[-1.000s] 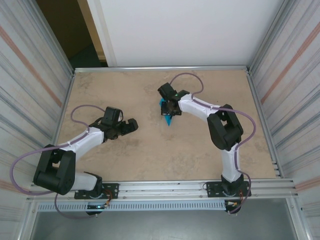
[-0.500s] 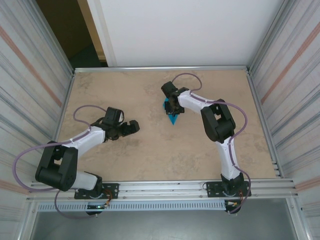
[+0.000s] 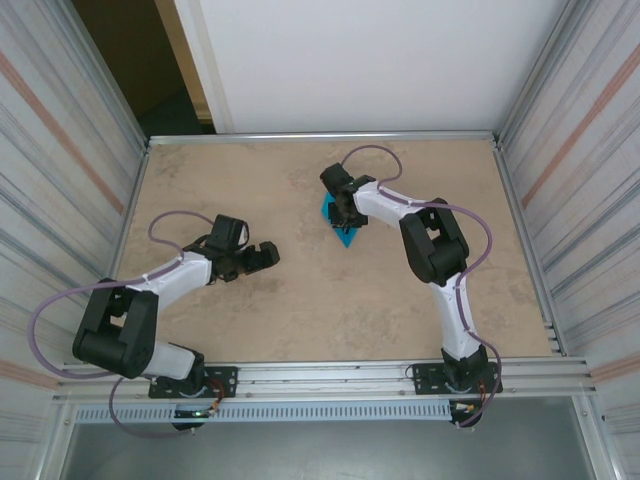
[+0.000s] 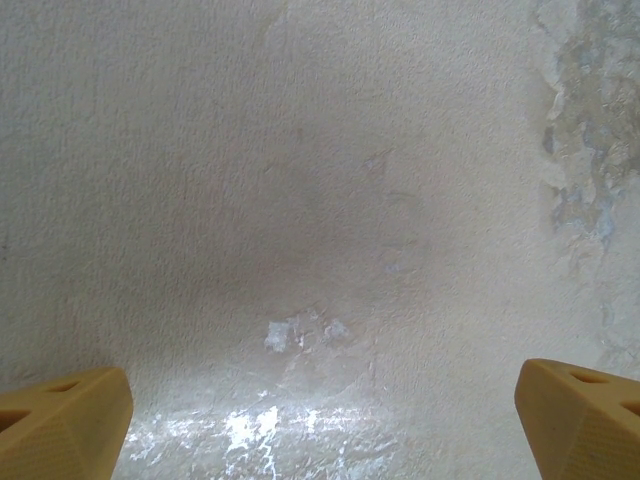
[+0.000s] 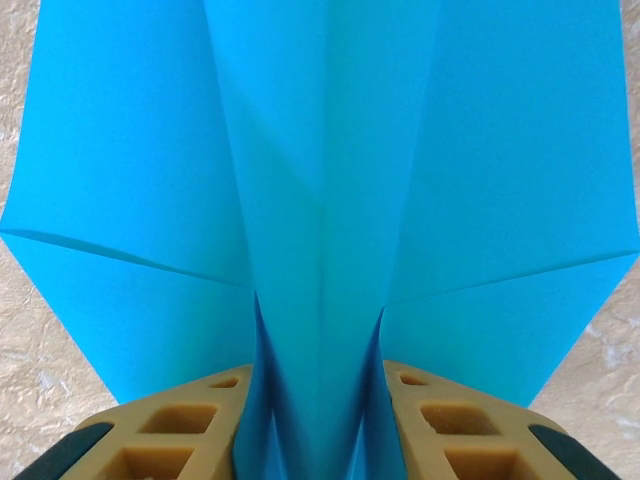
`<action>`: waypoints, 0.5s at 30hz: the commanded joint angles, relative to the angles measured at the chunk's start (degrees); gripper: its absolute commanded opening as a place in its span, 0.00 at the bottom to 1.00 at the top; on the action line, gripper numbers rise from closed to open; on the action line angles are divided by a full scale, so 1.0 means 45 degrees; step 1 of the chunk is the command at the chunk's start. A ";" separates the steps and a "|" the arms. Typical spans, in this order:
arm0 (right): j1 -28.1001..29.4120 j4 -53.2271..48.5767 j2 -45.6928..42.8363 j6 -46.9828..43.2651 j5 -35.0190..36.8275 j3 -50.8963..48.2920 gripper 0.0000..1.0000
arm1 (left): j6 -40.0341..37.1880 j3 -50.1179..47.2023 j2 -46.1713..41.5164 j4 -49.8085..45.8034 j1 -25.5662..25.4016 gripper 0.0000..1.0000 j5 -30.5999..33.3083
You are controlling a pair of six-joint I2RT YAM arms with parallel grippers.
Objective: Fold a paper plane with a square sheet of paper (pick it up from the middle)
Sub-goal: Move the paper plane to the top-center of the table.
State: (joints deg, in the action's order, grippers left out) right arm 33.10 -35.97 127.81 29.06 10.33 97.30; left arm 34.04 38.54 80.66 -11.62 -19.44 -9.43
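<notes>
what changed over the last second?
The right arm's elbow swung left, turning the right gripper slightly; the paper plane, its centre fold between those fingers, shifted its tip slightly right. The left gripper stayed open, in place.

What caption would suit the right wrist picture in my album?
Fingers of the right gripper straddle the centre fold of the blue paper plane over the table.

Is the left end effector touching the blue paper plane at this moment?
Apart. The top view shows the left end effector well left of the paper plane, with bare table plainly between them.
</notes>
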 commanded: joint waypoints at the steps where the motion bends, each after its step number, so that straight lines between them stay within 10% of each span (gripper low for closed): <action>1: 0.0046 -0.0330 0.1193 -0.0050 0.0409 -0.0288 0.33 | -0.0202 0.0123 0.0113 0.0179 0.0119 0.99 -0.0126; 15: -0.0227 -0.0247 0.1224 -0.0250 0.0090 0.0550 0.36 | -0.0143 0.0511 -0.0138 0.0122 0.0121 0.99 -0.0278</action>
State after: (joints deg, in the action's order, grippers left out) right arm 32.82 -33.15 129.75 29.04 11.73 99.85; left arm 34.06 38.68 80.84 -10.68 -19.44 -10.04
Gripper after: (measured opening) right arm 0.360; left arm 0.986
